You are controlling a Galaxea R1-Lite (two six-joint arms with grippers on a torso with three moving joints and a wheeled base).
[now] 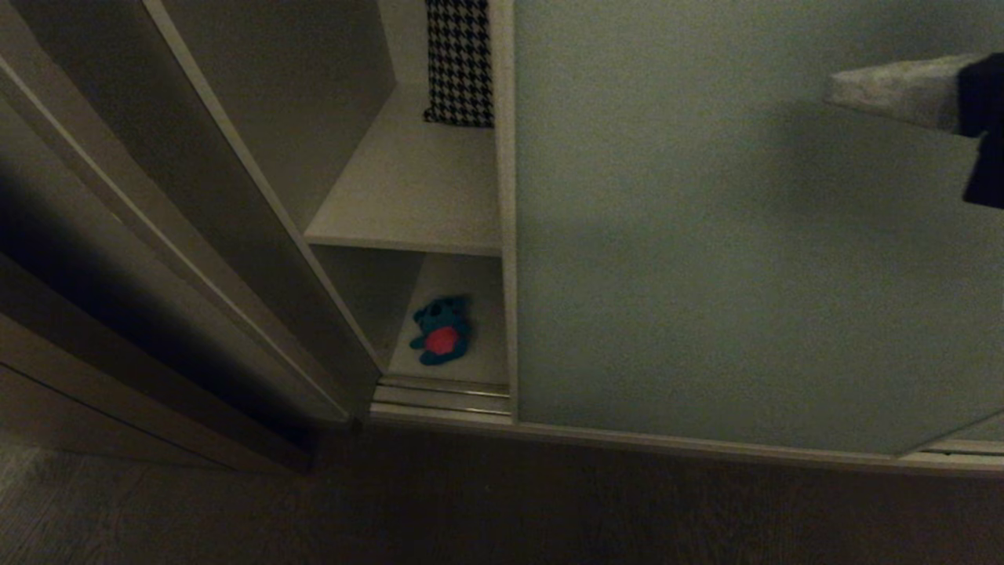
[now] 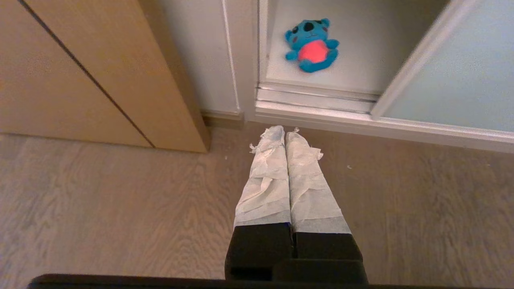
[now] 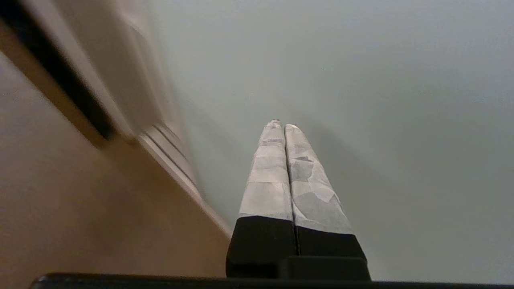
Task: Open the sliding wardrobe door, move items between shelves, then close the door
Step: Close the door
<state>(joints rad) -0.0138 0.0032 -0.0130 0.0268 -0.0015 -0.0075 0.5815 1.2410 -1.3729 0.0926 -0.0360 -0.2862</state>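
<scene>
Right gripper [image 1: 833, 85], taped fingers pressed together and empty, hovers at the tall pale grey-green sliding wardrobe door [image 1: 737, 235], partly open, likely heavy and slick-faced, so push its thin metallic frame edge [image 1: 504, 212].

Bear [image 1: 441, 331] on bottom shelf [image 1: 486, 345] — left of door [image 1: 706, 235].

Teal bear [image 1: 441, 330] (red belly)

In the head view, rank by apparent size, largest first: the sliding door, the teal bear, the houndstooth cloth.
1. sliding wardrobe door, by far the largest.
2. houndstooth cloth, partly cut off.
3. teal bear, smallest, though the cloth sits farther back.
</scene>
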